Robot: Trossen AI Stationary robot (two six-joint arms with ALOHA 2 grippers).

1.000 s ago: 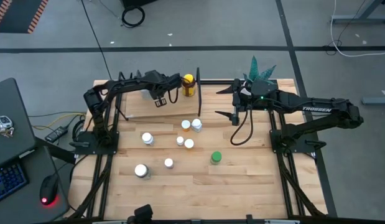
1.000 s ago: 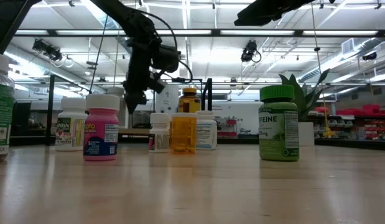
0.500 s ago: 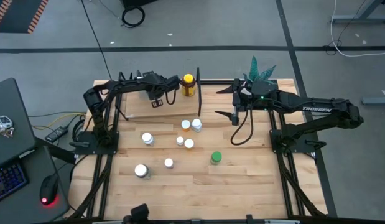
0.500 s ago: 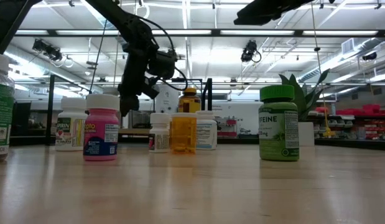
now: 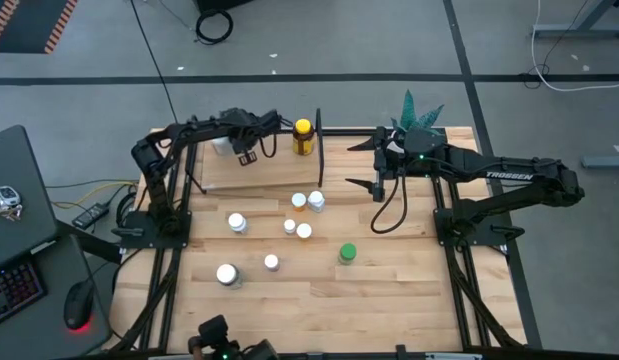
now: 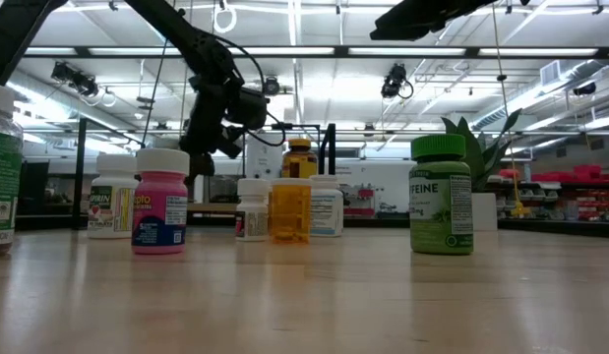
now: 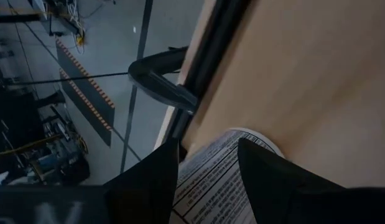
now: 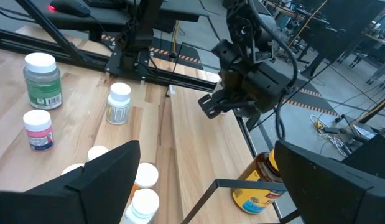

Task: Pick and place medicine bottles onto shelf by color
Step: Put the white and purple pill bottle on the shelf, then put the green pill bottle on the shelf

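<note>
Fingers of the left gripper (image 5: 246,152) clench a white bottle (image 7: 222,175) over the shelf (image 5: 251,172) at the counter's far left. The right gripper (image 5: 374,165) waits open near the plant (image 5: 417,108).

Between the left gripper's dark fingers (image 7: 148,186), a white printed-label medicine bottle (image 7: 220,177) is cut off by the picture's edge, its print unreadable. Beside it, the light wood shelf board (image 7: 304,81) is blurred.

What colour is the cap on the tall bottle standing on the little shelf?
Yellow, on an amber bottle; the high view shows the cap best.
</note>
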